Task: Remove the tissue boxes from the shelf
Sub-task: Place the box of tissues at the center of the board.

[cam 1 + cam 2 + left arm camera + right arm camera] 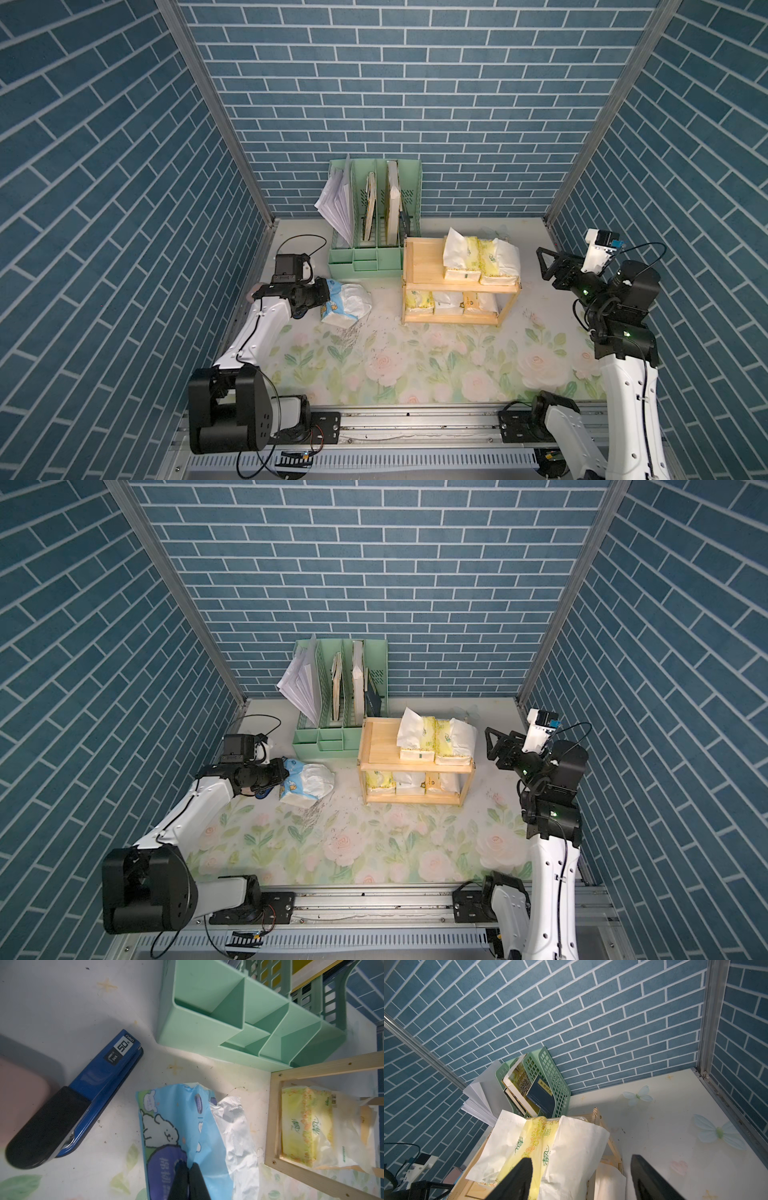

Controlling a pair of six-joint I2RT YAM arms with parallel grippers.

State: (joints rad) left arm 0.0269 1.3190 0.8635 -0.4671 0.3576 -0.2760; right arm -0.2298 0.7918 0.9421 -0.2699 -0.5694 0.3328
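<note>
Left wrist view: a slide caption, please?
Left gripper shut on the blue-white tissue pack, lying between a blue stapler and the wooden shelf.

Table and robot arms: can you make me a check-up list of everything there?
Surface: flowery table, with dark specks near the middle.
Job's things: blue-white tissue pack is off the wooden shelf. Two packs sit on its top board and three more packs on the lower tier.
Clutter: green file organizer holding papers and books; blue stapler; pink case.
Grippers: left gripper shut on the blue-white tissue pack's wrapper. Right gripper open, next to the top packs.
Cables: black cable loops behind the left arm; another runs along the right arm.
Surroundings: blue brick walls on three sides.
</note>
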